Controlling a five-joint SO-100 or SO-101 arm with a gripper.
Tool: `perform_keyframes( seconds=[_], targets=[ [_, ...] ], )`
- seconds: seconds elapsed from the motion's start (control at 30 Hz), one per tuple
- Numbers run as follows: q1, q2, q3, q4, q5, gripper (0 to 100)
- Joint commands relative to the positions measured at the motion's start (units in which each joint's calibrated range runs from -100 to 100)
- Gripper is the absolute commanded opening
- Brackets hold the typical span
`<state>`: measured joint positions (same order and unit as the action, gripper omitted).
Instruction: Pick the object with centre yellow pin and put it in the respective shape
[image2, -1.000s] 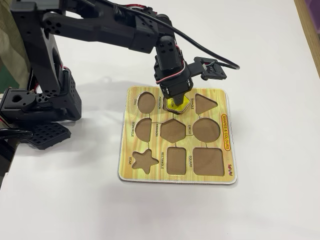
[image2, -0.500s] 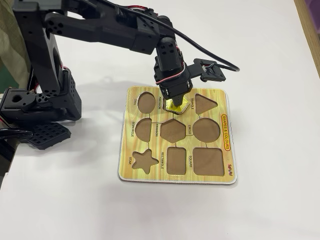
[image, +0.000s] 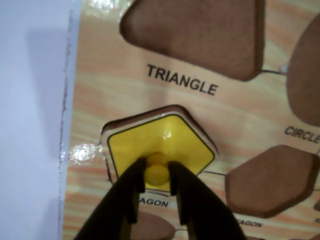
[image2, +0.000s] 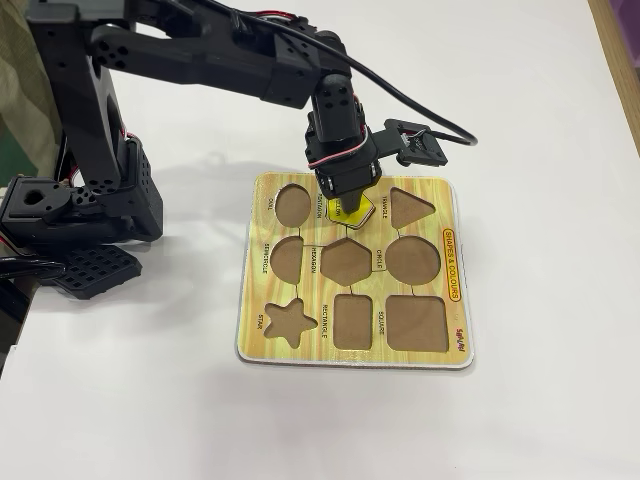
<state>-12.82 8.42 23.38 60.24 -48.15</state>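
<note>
A: Item one, the yellow pentagon piece (image: 165, 147)?

B: It is lying in the pentagon recess of the puzzle board (image2: 352, 270), top row, between the oval hole (image2: 292, 204) and the triangle hole (image2: 409, 206) as the fixed view shows them. In the wrist view a thin brown gap is showing along its upper edges, so it is sitting slightly off from the recess wall; whether it is fully flat I cannot tell.

A: Item two, the gripper (image: 156, 172)?

B: Black, two fingers (image: 125, 200), pointing down over the piece. The fingers are standing narrowly apart, one on each side of the yellow knob (image: 157, 169), touching or nearly touching it; whether they are actually pinching it I cannot tell.

A: Remaining entries?

B: The board is lying flat on the white table (image2: 520, 120), with the hexagon hole (image2: 346, 261), circle hole (image2: 413, 260), star hole (image2: 289, 322) and square hole (image2: 416, 323) all standing empty. The arm's base (image2: 80, 200) is sitting to the board's left in the fixed view.
</note>
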Motion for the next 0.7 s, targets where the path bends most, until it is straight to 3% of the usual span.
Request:
perform_keyframes(
  seconds=[0.0, 0.1, 0.33, 0.67],
  targets=[
    [-0.2, -0.7, -0.8, 1.0, 0.1, 1],
    [-0.2, -1.0, -1.0, 1.5, 0.1, 2],
    [-0.2, -4.9, -1.1, 0.6, 0.1, 24],
    [-0.2, -14.1, -0.7, 0.5, 0.0, 25]
  ],
)
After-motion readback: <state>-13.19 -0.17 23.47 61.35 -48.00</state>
